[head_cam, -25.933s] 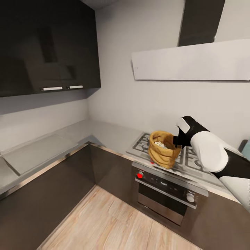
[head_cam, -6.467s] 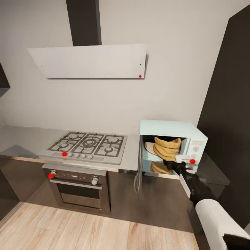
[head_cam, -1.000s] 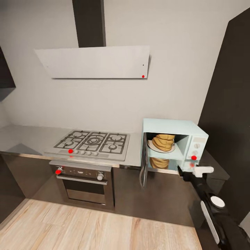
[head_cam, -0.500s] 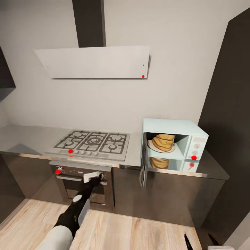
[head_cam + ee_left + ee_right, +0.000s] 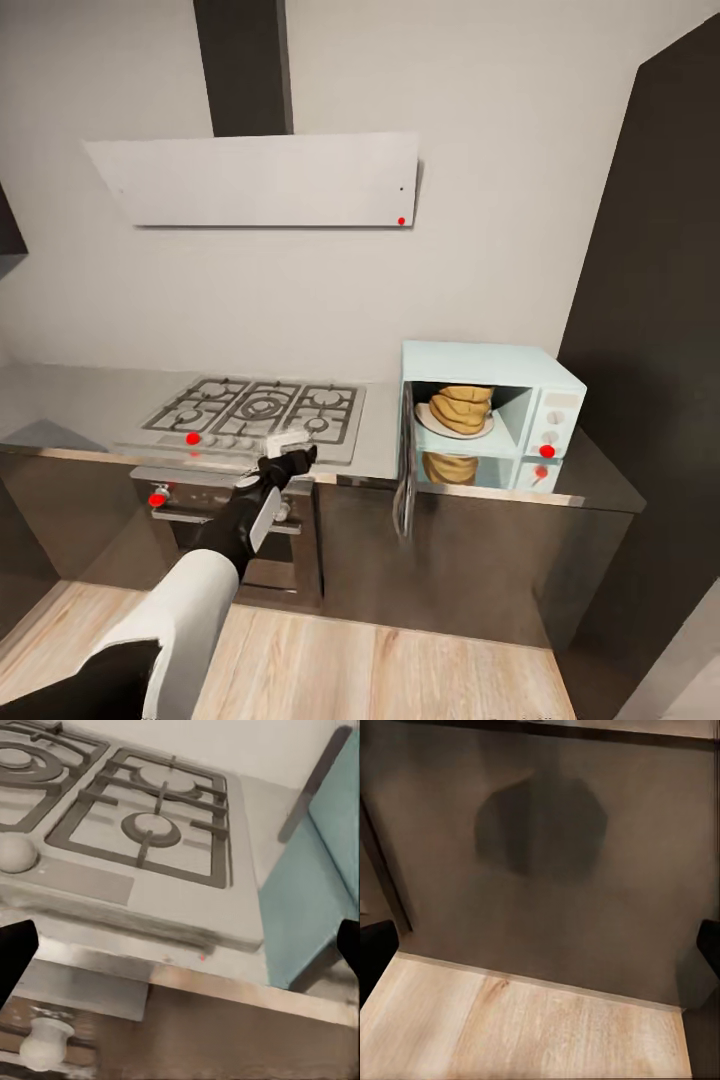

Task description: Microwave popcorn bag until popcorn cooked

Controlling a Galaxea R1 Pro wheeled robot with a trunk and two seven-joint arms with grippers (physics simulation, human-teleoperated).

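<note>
The pale-blue microwave (image 5: pixel 490 372) stands on the steel countertop (image 5: pixel 70 400) at the right, its door (image 5: pixel 404 462) swung open and seen edge-on. The tan popcorn bag (image 5: pixel 460 405) sits inside on a white plate (image 5: pixel 440 427), touching neither gripper; I cannot make out any kernels. My left gripper (image 5: pixel 290 448) hovers open at the hob's front edge, left of the door. In the left wrist view the open left gripper (image 5: pixel 180 952) faces the hob (image 5: pixel 142 832) and the teal door (image 5: pixel 311 900). My right gripper (image 5: pixel 540 945) is open, low, facing a dark cabinet front (image 5: pixel 547 855).
A gas hob (image 5: pixel 255 412) and a steel oven (image 5: pixel 235 510) sit left of the microwave, under a white extractor hood (image 5: pixel 260 180). A tall black cabinet (image 5: pixel 660 350) walls off the right side. Light wood floor (image 5: pixel 380 670) lies in front.
My left arm has risen from in front of the oven to the hob's front edge. The right arm dropped away from the microwave a second ago. The view shifted slightly.
</note>
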